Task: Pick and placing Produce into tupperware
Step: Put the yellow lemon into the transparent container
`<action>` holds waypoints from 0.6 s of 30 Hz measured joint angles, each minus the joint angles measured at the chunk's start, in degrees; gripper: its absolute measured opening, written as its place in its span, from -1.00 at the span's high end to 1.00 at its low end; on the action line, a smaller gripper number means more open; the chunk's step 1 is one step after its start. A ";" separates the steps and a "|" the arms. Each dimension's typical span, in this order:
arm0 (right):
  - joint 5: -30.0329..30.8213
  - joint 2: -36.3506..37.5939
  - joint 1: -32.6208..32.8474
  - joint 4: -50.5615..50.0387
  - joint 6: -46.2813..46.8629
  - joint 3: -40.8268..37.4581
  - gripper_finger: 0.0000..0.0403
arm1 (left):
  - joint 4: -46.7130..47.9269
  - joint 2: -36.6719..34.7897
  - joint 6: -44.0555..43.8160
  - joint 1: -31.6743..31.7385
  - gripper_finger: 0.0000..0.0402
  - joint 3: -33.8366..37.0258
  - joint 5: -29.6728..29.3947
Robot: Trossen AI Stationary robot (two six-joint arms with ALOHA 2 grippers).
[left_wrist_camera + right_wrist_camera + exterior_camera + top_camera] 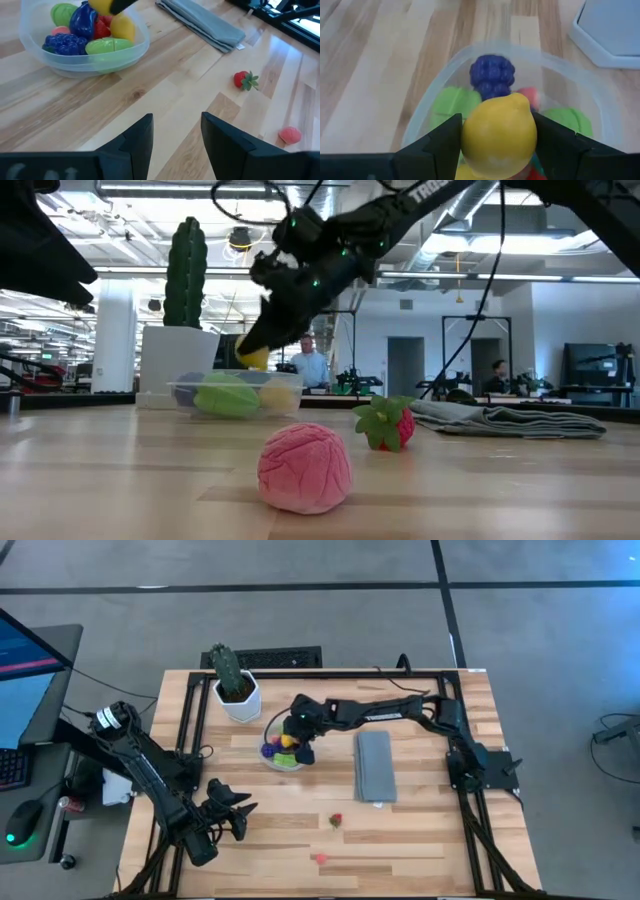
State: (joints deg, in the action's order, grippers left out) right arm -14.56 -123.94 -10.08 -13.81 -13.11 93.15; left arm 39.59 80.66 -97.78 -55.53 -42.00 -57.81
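Observation:
The clear round tupperware (283, 752) (235, 395) (85, 40) (600, 100) stands on the table near the white pot. It holds several toy pieces: green ones, a purple-blue berry (492, 75), red and yellow ones. My right gripper (300, 745) (499, 135) hangs over it, shut on a yellow lemon (499, 132) (255, 358). A red strawberry (336, 821) (385, 423) (245, 80) and a pink piece (320, 859) (305, 467) (290, 134) lie on the bare wood nearer the front edge. My left gripper (235, 810) (177, 125) waits open at the near left. My right gripper pinches the yellow lemon between its two fingers, one finger (445, 142) on each of its opposite sides (470, 135). The fingers slant down at it from the table's right side. The lemon is lifted clear, just above the produce in the tupperware.
A tall green cactus (232, 675) (185, 275) in a white pot (615, 30) stands just behind the tupperware. A folded grey cloth (376, 766) (510, 420) (205, 22) lies to its right. Black rails run along the table's edges. People show in the room beyond.

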 joint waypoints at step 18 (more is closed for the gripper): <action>-0.66 -1.94 1.17 2.39 1.16 0.21 -0.23 | 0.55 0.00 -0.04 0.00 0.23 0.00 -0.06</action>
State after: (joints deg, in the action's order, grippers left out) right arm -15.22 -125.89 -8.91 -11.42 -11.94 93.36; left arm 40.14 80.66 -97.82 -55.53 -42.00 -57.87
